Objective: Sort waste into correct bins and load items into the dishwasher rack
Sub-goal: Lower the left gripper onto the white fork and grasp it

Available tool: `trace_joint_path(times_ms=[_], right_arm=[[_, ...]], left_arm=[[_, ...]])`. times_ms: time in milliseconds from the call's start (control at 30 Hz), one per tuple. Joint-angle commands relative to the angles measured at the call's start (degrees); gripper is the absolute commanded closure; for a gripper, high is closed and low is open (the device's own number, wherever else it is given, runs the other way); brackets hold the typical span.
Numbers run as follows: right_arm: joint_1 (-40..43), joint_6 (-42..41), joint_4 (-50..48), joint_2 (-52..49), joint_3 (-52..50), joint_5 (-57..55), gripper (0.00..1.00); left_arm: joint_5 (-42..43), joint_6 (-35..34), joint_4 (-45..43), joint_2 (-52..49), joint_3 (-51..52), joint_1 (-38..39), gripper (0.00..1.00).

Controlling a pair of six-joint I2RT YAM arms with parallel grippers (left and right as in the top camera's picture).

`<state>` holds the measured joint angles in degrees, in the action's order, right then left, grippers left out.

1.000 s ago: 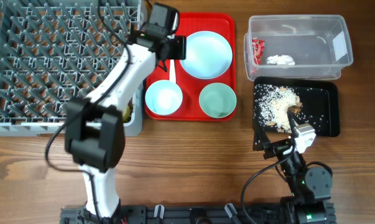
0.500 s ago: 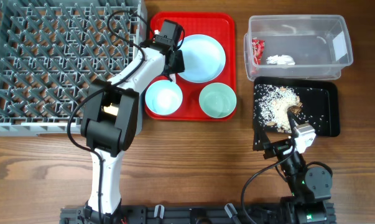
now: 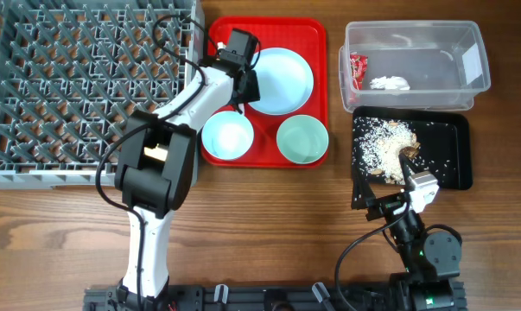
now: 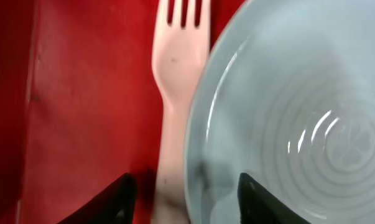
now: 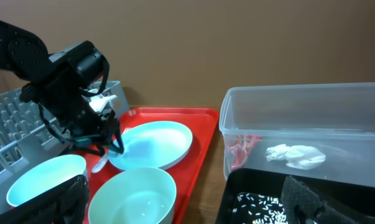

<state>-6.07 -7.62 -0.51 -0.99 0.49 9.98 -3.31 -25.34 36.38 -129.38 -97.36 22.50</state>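
The left gripper is swinging in. A second ago it was higher up, and now it is hanging low over the red tray, right at the left rim of the pale blue plate. By my reading that is the cutlery pick coming up, with the waste already sorted: the red wrapper and tissue are sitting in the clear tub, and the grains are lying in the black tray.

In the left wrist view the jaws are standing open and holding nothing, straddling the handle of the white fork. The fork is lying flat on the tray, tines pointing away from the camera and tinted pink by the red beneath. The plate rim is overlapping one side of its handle, so it is looking like a tight pinch.

The right gripper is waiting near the black tray, jaws spread wide and empty.
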Motion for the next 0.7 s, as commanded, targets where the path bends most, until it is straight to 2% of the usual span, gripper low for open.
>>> trace_joint_path(times_ms=[0, 100, 267, 433, 500, 567, 667], right_arm=[[0.13, 0.55, -0.20, 0.79, -0.20, -1.20, 0.00], [0.13, 0.52, -0.22, 0.79, -0.20, -1.20, 0.00], [0.13, 0.55, -0.20, 0.79, -0.20, -1.20, 0.00], [0.13, 0.52, -0.20, 0.79, -0.20, -1.20, 0.00], [0.13, 0.55, -0.20, 0.79, -0.20, -1.20, 0.00], [0.13, 0.52, -0.20, 0.79, -0.20, -1.20, 0.00], [0.13, 0.55, -0.22, 0.79, -0.20, -1.20, 0.00]], left_arm=[[-0.42, -0.90, 1.16, 1.97, -1.40, -0.61, 0.53], [-0.42, -0.87, 1.60, 3.58, -1.40, -1.40, 0.50], [-0.20, -0.87, 2.47, 4.04, -1.40, -1.79, 0.38], [-0.20, -0.85, 1.62, 5.09, -1.64, -1.79, 0.35], [-0.31, -0.83, 1.62, 5.97, -1.62, -1.79, 0.43], [-1.01, -0.81, 1.57, 6.43, -1.62, -1.79, 0.57], [-4.68, -0.81, 2.01, 6.45, -1.62, -1.79, 0.71]])
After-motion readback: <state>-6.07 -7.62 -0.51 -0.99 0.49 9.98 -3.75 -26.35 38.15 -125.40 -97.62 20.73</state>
